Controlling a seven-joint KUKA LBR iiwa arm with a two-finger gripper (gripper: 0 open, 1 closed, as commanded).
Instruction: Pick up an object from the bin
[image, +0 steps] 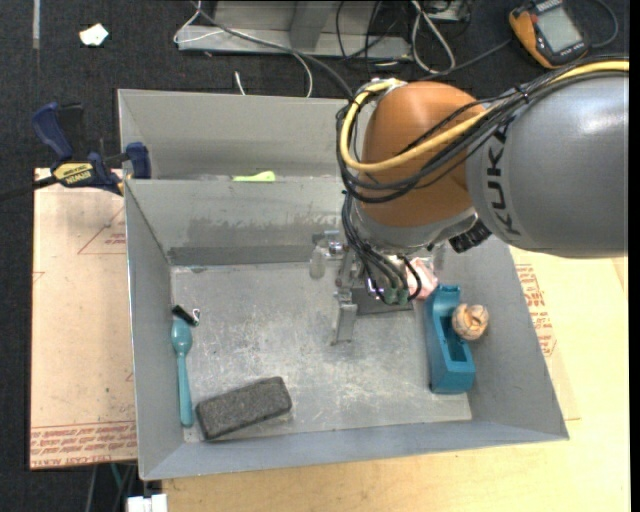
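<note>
A dark, carpet-like surface (60, 100) runs along the top and left of the view. Black cables (343, 28) loop across it at the top, over a pale grey flat object (230, 38). A white paper scrap (94, 36) lies upper left, an orange and black device (548, 30) upper right. The light is soft and even.
</note>
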